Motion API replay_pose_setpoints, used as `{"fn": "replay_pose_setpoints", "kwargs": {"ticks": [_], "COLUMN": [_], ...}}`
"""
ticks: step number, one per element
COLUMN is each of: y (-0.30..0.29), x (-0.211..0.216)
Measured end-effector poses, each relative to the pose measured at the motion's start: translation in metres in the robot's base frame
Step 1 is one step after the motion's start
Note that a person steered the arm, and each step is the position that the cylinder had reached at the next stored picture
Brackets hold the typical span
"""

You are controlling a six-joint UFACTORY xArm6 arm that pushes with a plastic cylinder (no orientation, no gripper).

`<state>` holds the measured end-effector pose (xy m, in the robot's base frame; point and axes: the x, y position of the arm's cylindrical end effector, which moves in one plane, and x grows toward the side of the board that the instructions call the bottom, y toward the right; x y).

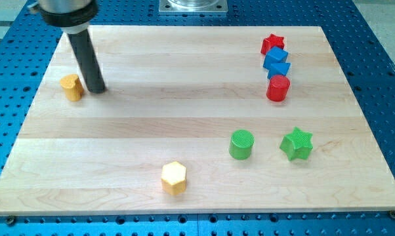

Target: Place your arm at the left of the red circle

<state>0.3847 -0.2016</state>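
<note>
Wooden board (184,72) on a blue perforated table (381,78). There is no claw on this arm, so nothing is released, clenched or grasped; it ends in a dark rod (84,56) only.

My tip (98,90) rests on the board at the far left, just to the right of a yellow block (71,87), rounded in shape as far as can be told. Tip and yellow block look close to touching; contact cannot be confirmed.

Red circle (277,88) stands at the far right of the board, well apart from my tip, a little over half the board width between them. My tip is on its left side but nowhere near it.

Directly behind the red circle: a blue block (277,63), angular, exact shape unclear, touching or nearly touching it. Behind that, a red star (272,44).

Nearer, right half: green cylinder (241,144), and a green star (296,144) just to its right, apart.

Near edge, centre: yellow hexagon (174,177), alone.
</note>
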Motion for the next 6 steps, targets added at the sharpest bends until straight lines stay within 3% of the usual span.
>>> {"fn": "replay_pose_setpoints", "kwargs": {"ticks": [2,3,4,6], "y": [-0.037,0.018,0.128,0.24], "x": [0.006,0.034,0.042,-0.003]}}
